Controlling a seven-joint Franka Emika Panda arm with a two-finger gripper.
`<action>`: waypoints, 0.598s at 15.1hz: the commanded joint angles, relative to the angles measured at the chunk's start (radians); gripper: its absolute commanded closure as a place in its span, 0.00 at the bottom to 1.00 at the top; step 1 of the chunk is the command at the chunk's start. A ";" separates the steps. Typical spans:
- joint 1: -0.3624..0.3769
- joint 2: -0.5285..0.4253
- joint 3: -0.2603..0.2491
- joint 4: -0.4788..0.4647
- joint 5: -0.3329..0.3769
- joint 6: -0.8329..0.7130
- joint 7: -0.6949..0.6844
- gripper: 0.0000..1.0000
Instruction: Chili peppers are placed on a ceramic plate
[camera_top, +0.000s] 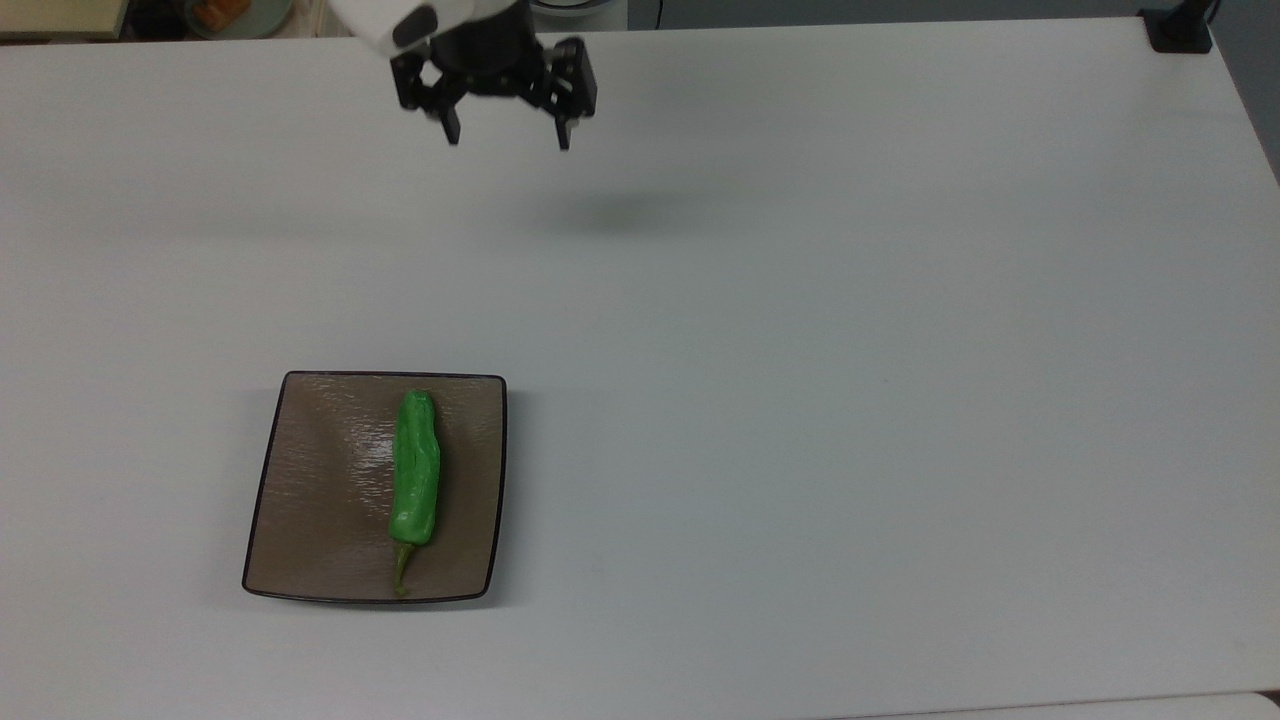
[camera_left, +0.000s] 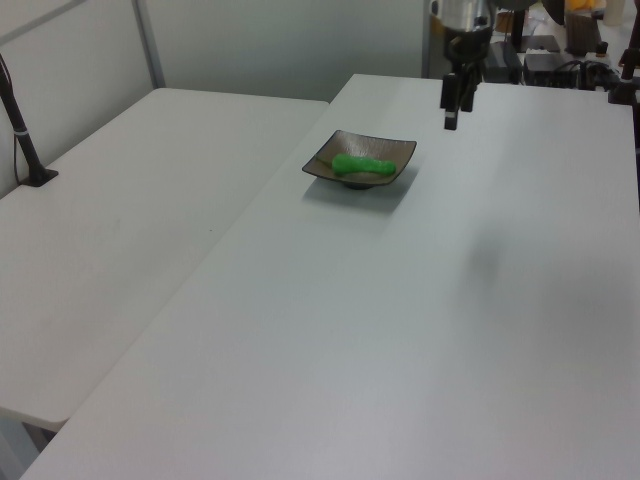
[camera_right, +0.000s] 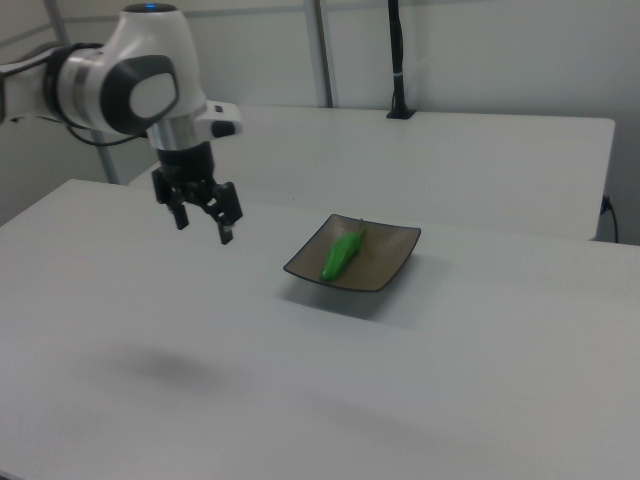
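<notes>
End effector (camera_top: 507, 130) at top view's upper centre, jaws apart, empty. Green chili pepper (camera_top: 416, 480) flat on square ceramic plate (camera_top: 310, 500), lower left. Left view: hovering above counter (camera_left: 420, 320). Right view: best kept high, away from plate.

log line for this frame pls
phase: post-place | chili pepper: lying on ceramic plate, stem toward the top view's bottom | hand: open, empty, raised above table, clear of plate
</notes>
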 joint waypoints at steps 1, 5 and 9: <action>-0.072 -0.119 0.110 -0.113 0.000 0.010 0.021 0.00; -0.039 -0.120 0.101 -0.117 0.010 0.013 0.018 0.00; -0.003 -0.117 0.049 -0.116 0.029 0.035 0.010 0.00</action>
